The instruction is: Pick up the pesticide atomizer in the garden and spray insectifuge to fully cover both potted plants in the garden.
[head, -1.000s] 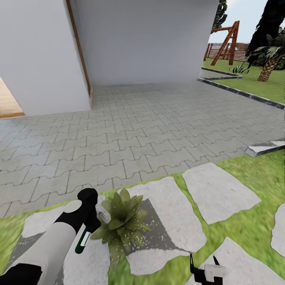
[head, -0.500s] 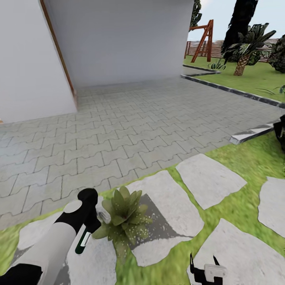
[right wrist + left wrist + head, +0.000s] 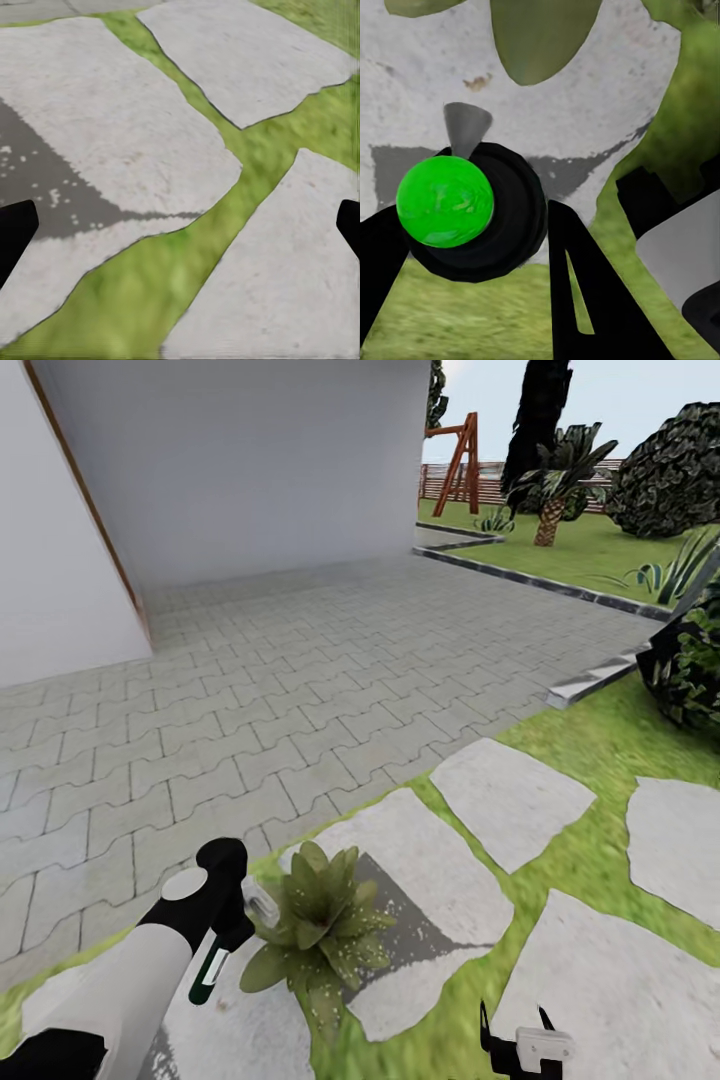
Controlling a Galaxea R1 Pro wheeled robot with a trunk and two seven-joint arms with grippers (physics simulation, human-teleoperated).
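My left gripper (image 3: 230,928) is shut on the pesticide atomizer (image 3: 210,972), whose dark green and white body hangs below the fingers. Its pale grey nozzle (image 3: 262,904) points at a potted plant (image 3: 316,926), a low rosette of pointed green leaves on a stepping stone (image 3: 430,880). In the left wrist view the atomizer's bright green cap (image 3: 445,201) sits between the black fingers (image 3: 579,292), with a leaf (image 3: 540,37) just beyond. My right gripper (image 3: 515,1028) hangs open over a stone and grass, with nothing between its tips (image 3: 180,229).
Grey interlocking paving (image 3: 300,690) runs up to the white house wall (image 3: 250,460). Stepping stones (image 3: 510,795) lie in the lawn to the right. A dark leafy bush (image 3: 690,665) stands at the right edge. A palm (image 3: 550,495), a round bush (image 3: 670,470) and a wooden swing frame (image 3: 460,455) stand far back.
The whole view has swung to the right, so the wall and paving slid left and bushes came in at the right. Both arms keep their place, the atomizer still held.
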